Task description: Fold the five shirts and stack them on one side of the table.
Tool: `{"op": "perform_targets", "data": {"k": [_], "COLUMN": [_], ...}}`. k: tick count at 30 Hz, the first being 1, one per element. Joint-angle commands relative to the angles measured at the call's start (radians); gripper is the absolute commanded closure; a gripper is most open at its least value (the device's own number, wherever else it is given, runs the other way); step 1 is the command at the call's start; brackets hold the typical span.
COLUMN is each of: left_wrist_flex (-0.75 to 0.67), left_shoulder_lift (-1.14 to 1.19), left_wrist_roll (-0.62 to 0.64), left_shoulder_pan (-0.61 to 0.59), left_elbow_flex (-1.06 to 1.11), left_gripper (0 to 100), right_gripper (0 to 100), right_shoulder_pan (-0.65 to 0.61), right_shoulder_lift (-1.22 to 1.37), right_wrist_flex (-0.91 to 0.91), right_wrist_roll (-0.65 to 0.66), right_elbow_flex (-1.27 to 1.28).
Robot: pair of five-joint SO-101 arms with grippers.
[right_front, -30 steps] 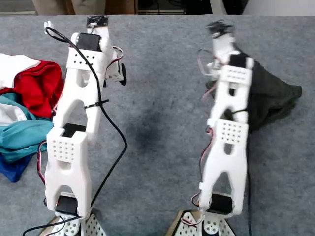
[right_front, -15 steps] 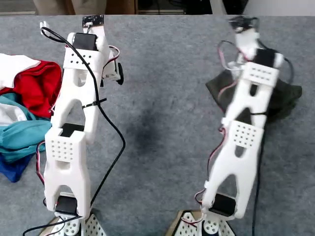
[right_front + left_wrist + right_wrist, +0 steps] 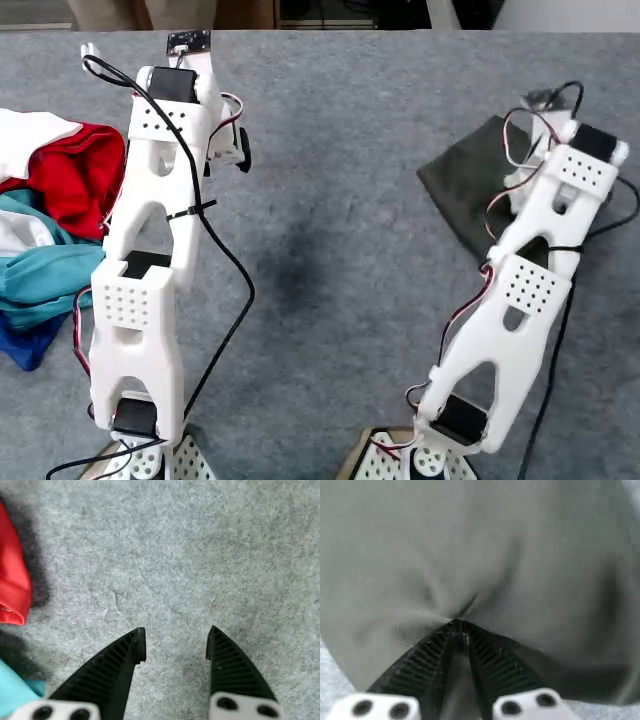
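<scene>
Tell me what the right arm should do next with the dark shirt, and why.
Probably pull the pinched cloth gently outward to flatten it: the right jaws are shut on a puckered fold of the dark shirt, and creases spread from the grip.

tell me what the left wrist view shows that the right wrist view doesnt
Left wrist, not right: the left hand open over bare table, with a red shirt and a teal shirt nearby. Right wrist, not left: the right hand shut on the dark shirt. Both: grey table and that arm's own black hand.
</scene>
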Motion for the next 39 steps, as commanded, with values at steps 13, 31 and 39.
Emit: {"op": "perform_targets", "data": {"k": [13,31,39], "left_wrist_flex": [0.008,0.009,0.009], "left_shoulder_lift": [-0.018,-0.050,-0.117], "left_wrist_roll": [0.002,0.003,0.002], "left_shoulder_pan": [-0.012,-0.101,-0.123], "left_elbow_flex": [-0.014,-0.009,-0.009], "left_gripper": [79,79,79], "right_gripper": [99.4,99.4,99.4], "right_shoulder_pan": [0.062,0.024,0.022], "right_shoulder_lift": [-0.516,-0.509,-0.639], "right_wrist_flex": [0.025,-0.199,-0.021], "right_wrist_roll": [-0.043,-0.044,-0.043], "right_elbow_flex": [0.309,0.846,0.490]}}
